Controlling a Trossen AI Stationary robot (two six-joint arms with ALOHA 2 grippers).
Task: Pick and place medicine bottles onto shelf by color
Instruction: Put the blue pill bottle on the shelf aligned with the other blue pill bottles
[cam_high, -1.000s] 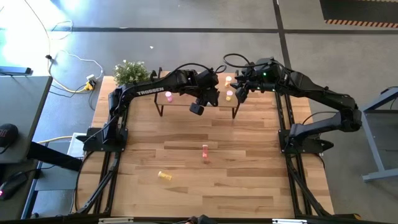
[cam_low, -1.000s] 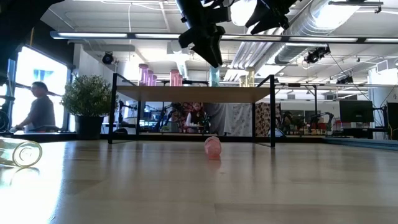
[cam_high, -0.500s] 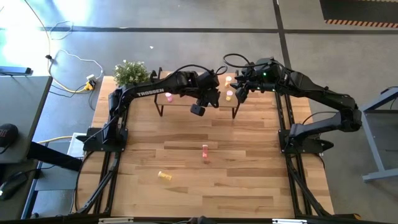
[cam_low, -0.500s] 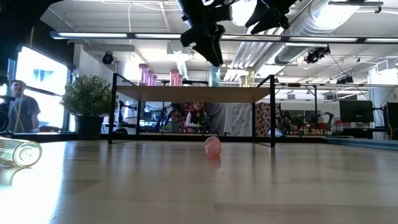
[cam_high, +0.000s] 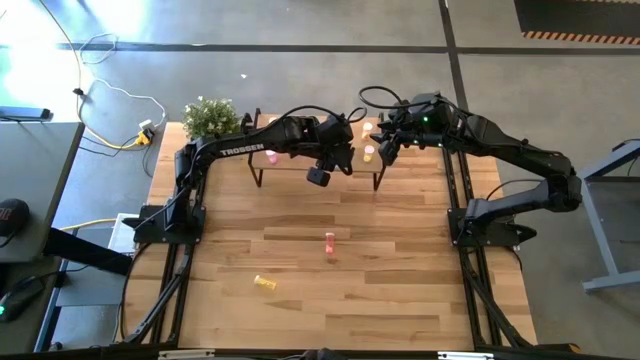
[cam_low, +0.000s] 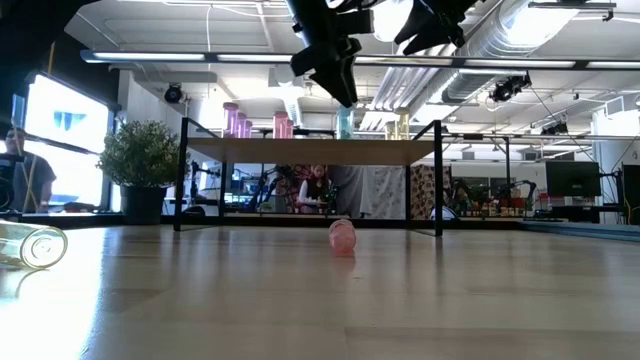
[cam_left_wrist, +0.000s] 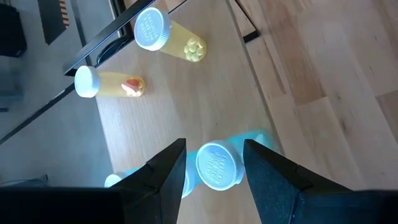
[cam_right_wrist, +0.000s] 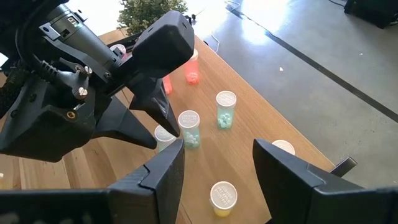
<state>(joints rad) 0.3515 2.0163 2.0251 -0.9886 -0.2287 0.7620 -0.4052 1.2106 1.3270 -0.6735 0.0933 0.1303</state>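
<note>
High view: the small raised light-wood shelf on thin black legs (cam_high: 315, 150) stands at the far middle of the wooden plank worktop (cam_high: 400, 290). Both dark arms reach over it; the left pincer (cam_high: 330, 160) is over its middle, the right pincer (cam_high: 385, 150) over its right end. A pink bottle (cam_high: 330, 245) lies mid-worktop, long axis running near to far. A yellow bottle (cam_high: 264, 283) lies nearer the front left, long axis roughly crosswise.

Low view: the pink bottle (cam_low: 342, 234) shows end-on before the shelf (cam_low: 310, 150). A clear bottle on its side (cam_low: 30, 246) lies at the left edge. Upright pink, green and yellow bottles stand on the shelf top.

Left wrist view: the left pincer (cam_left_wrist: 214, 168) stands part open, its fingers either side of a white-capped pale green bottle (cam_left_wrist: 219, 165); contact cannot be told. Two yellow bottles (cam_left_wrist: 168, 38) stand nearby.

Right wrist view: the right pincer (cam_right_wrist: 217, 168) is open and holds nothing, above upright green bottles (cam_right_wrist: 225, 109) and a yellow one (cam_right_wrist: 222, 198).
</note>
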